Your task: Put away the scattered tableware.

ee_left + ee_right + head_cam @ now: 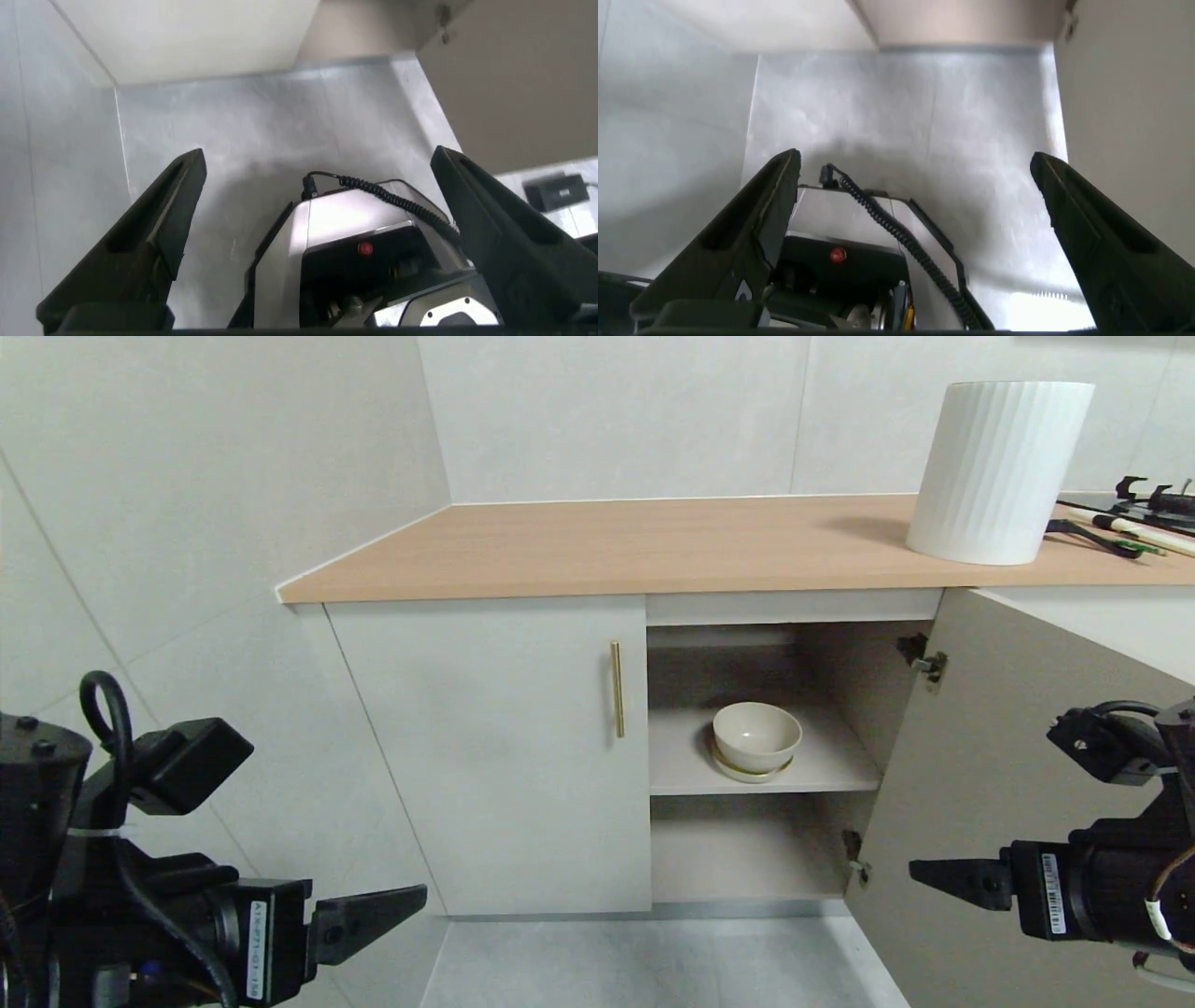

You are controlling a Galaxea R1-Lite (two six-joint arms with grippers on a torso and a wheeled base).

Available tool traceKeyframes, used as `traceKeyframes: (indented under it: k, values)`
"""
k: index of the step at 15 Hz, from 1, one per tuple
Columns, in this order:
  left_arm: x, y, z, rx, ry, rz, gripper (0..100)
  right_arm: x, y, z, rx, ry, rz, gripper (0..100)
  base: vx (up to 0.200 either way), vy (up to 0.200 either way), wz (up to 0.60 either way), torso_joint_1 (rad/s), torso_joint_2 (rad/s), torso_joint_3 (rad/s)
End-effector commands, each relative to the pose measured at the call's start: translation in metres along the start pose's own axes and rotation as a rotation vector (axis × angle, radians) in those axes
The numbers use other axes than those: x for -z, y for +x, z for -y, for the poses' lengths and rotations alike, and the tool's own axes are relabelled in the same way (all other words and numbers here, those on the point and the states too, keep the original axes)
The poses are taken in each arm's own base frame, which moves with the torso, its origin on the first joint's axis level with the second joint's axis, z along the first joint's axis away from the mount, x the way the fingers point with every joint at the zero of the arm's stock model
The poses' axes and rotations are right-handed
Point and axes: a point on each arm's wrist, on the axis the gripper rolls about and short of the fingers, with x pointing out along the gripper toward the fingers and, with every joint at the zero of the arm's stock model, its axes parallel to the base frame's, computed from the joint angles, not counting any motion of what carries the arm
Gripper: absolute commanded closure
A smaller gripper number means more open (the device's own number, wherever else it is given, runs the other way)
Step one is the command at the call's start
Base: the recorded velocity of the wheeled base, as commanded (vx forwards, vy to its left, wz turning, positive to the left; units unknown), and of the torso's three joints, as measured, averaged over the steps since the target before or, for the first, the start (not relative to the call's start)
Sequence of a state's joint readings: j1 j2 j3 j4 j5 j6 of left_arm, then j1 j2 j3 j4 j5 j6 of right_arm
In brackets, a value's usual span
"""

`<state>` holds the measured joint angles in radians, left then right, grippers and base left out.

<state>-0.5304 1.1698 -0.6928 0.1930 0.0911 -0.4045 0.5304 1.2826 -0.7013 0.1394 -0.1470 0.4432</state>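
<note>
A cream bowl [756,733] sits on a small plate [744,773] on the middle shelf [840,763] of the open cabinet. Chopsticks and dark utensils [1125,530] lie on the wooden countertop [607,546] at the far right. My left gripper [411,901] hangs low at the left, to the left of the closed door, well away from the bowl. My right gripper [920,874] is low at the right, beside the open door. In the wrist views the left gripper [318,163] and the right gripper [915,163] stand open over the grey floor, with nothing between their fingers.
The cabinet's right door [971,784] swings out toward me. The left door [495,756] is closed, with a brass handle [616,689]. A tall white ribbed container [997,471] stands on the countertop. A tiled wall [187,523] bounds the left side.
</note>
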Motion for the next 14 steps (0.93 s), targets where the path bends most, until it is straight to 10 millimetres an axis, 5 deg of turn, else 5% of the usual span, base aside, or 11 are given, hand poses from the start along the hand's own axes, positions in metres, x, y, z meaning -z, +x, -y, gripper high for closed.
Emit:
traceKeyframes:
  k: [1,5,14]
  values:
    - [0.0003,0.0014,0.0001,-0.002,0.000,-0.006,0,0.0007,0.0021,-0.0001,0.004,-0.001,-0.008,0,-0.200,0.000,0.00,-0.002,0.00,-0.002]
    - [0.0005,0.0014,0.0002,-0.001,0.001,-0.008,0,0.0022,0.0044,-0.0001,0.008,-0.004,-0.020,0,-0.200,0.000,0.00,0.006,0.00,0.002]
    - [0.0021,0.0012,0.0001,0.000,0.005,-0.010,0,0.0027,0.0025,-0.0004,0.002,-0.008,-0.015,0,0.000,0.000,0.00,0.000,0.00,0.000]
